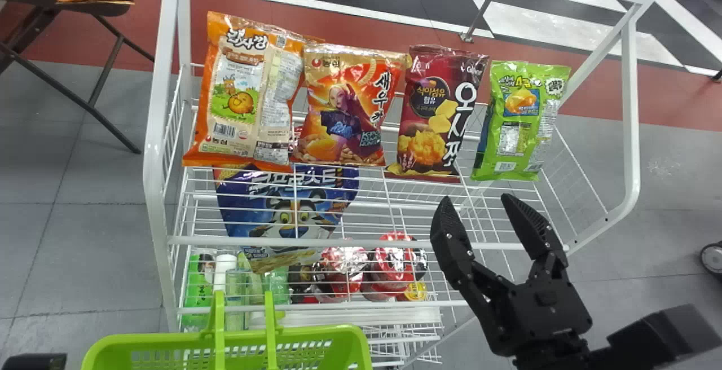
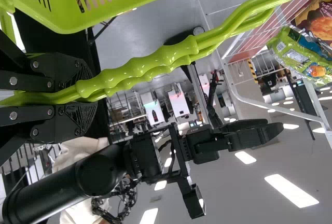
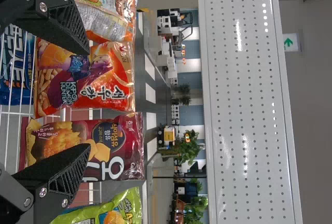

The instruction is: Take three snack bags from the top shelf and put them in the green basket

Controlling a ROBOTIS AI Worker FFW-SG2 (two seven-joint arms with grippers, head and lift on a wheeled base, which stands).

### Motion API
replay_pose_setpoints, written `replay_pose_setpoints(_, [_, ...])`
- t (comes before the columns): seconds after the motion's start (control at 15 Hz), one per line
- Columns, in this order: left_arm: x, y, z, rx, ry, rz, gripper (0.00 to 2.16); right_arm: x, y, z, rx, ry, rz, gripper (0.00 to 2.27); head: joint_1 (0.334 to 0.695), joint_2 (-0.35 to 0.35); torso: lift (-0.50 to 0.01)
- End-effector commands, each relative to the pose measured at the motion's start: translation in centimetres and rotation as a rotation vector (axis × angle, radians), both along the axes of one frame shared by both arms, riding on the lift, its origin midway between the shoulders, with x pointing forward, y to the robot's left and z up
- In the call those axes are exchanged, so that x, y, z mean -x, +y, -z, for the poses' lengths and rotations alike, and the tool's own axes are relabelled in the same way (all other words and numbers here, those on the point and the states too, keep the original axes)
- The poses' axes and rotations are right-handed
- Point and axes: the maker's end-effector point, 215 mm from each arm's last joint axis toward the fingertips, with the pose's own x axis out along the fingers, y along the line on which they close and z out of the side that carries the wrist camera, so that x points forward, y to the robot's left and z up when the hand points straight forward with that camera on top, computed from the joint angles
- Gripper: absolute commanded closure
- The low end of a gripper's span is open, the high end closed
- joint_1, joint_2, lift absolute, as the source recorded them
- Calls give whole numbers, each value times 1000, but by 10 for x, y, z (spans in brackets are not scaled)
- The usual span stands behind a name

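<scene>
Grey floor (image 1: pixel 84 189) is round the white rack (image 1: pixel 152 158). R fingers (image 1: pixel 448 229) are open w/ no bag; L fingers (image 2: pixel 72 120) grip the basket (image 1: pixel 316 333) by its handles (image 2: pixel 145 71). 4 bags (image 1: pixel 431 127) stand on the top shelf (image 1: pixel 412 198), so prob. all 4 are left. Posts (image 1: pixel 630 105) edge the sides; most room's over the front bar (image 1: pixel 372 242).

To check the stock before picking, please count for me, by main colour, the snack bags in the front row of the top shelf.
Orange: 2 (leftmost bag and orange-red bag next to it)
Dark red: 1 (dark red bag)
Green: 1 (green bag)
Total: 4
</scene>
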Motion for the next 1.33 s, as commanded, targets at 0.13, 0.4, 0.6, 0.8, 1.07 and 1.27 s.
replay_pose_setpoints(0.13, [0,0,0,-2,0,0,1099,0,0,0,-3,-2,0,211,695,-350,-29])
replay_pose_setpoints(0.4, [0,0,0,-2,0,0,1099,-1,1,-1,-5,-9,-6,211,695,-350,-29])
replay_pose_setpoints(0.6, [0,-1,0,-3,-2,2,1099,0,-1,0,-9,-10,-9,211,695,-350,-29])
replay_pose_setpoints(0.8, [5,-4,-1,4,4,10,1099,-5,1,0,-16,-31,-26,211,695,-350,-29])
replay_pose_setpoints(1.07, [16,-13,1,-1,11,32,1099,-43,19,-3,-28,-94,-82,211,695,-350,-29])
replay_pose_setpoints(1.27, [15,-18,0,-4,1,44,1099,-86,54,24,-38,8,-142,211,695,-350,-29])
